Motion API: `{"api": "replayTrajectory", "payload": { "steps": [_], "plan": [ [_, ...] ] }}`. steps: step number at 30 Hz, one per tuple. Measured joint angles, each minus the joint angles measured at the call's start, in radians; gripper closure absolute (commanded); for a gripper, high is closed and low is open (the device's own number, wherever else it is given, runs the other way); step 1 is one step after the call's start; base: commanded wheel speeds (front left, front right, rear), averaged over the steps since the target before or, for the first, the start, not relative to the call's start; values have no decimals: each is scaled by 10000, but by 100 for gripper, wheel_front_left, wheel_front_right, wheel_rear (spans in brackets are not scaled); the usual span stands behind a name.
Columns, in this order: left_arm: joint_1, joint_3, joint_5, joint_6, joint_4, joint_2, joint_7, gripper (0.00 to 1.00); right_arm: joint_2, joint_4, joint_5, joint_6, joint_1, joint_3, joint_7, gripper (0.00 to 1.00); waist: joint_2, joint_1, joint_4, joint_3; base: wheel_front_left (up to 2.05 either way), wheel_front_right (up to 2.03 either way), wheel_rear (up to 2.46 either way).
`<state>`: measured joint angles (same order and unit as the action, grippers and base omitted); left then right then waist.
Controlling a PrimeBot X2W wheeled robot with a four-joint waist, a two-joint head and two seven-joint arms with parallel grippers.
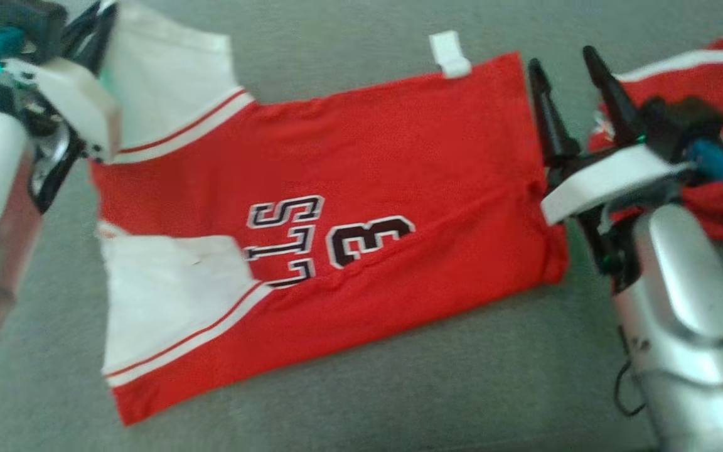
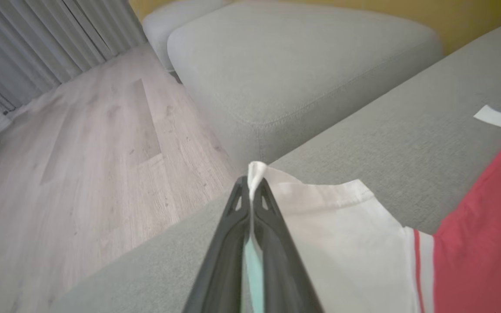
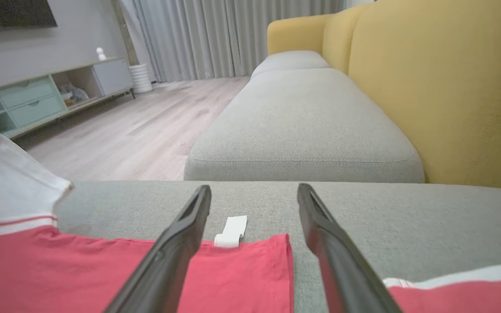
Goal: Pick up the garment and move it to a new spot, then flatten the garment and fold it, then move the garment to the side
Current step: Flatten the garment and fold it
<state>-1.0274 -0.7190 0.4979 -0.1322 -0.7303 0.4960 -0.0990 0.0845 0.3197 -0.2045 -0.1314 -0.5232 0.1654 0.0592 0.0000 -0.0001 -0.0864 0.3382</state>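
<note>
The garment [image 1: 368,188] is a red jersey with white sleeves and dark lettering, spread on the grey sofa seat [image 1: 399,389]. My left gripper [image 1: 95,31] is at its far-left corner, shut on the upper white sleeve [image 2: 333,234]. In the left wrist view the sleeve's edge is pinched between that gripper's [image 2: 250,184] tips. My right gripper [image 1: 562,59] stands open just off the garment's right hem, with nothing between its fingers. In the right wrist view this gripper [image 3: 255,191] straddles the red hem corner [image 3: 250,269] and a white tag [image 3: 232,230].
A second red and white garment [image 1: 713,81] lies bunched at the right, behind my right forearm. The seat's edge drops to a wood floor [image 2: 81,174] beside the left gripper. Another grey cushion [image 3: 302,117] and a yellow backrest [image 3: 442,87] lie beyond.
</note>
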Motion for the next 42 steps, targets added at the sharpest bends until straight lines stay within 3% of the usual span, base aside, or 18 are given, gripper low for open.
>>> {"api": "replayTrajectory", "payload": {
  "steps": [5, 12, 20, 29, 30, 31, 32, 42],
  "plan": [
    [384, -236, -65, 130, 1553, -65, 485, 100, 997, 1929, 115, 0, -1266, 8, -1615, 0, 0, -1, 1092, -322, 0, 0, 0],
    [1429, -617, -61, 460, 3655, -44, 226, 100, 1942, 4422, 113, 0, -2630, 449, -2846, 0, 0, 0, 2119, -361, 0, 0, 0],
    [1646, -947, -142, 675, 5166, -42, -263, 100, 2395, 6182, 111, 0, -3580, 1388, -3164, 0, 0, 2, 2568, -10, 0, 0, 0],
    [1623, -1041, -153, 717, 5714, -33, -510, 100, 2541, 7254, -127, 0, -4451, 2167, -3254, 0, 0, 1, 2738, 316, 0, 0, 0],
    [1616, -1057, -153, 717, 5716, -35, -516, 100, 2537, 7317, -259, 0, -4519, 2222, -3292, 50, 0, 1, 2751, 347, 0, 0, 0],
    [1609, -1066, -153, 717, 5716, -35, -537, 100, 2535, 7365, -378, 0, -4576, 2311, -3338, 84, 0, 1, 2758, 375, 0, 0, 0],
    [1594, -1074, -153, 717, 5701, -36, -541, 100, 2535, 7396, -462, 0, -4631, 2437, -3338, 100, 0, 1, 2756, 395, 0, 0, 0],
    [1241, -752, -148, 1035, 4368, 205, -360, 100, 2102, 7283, -1942, 0, -5068, 2826, -2378, 100, 0, 1, 2260, 378, 0, 0, 0]
  ]
}}
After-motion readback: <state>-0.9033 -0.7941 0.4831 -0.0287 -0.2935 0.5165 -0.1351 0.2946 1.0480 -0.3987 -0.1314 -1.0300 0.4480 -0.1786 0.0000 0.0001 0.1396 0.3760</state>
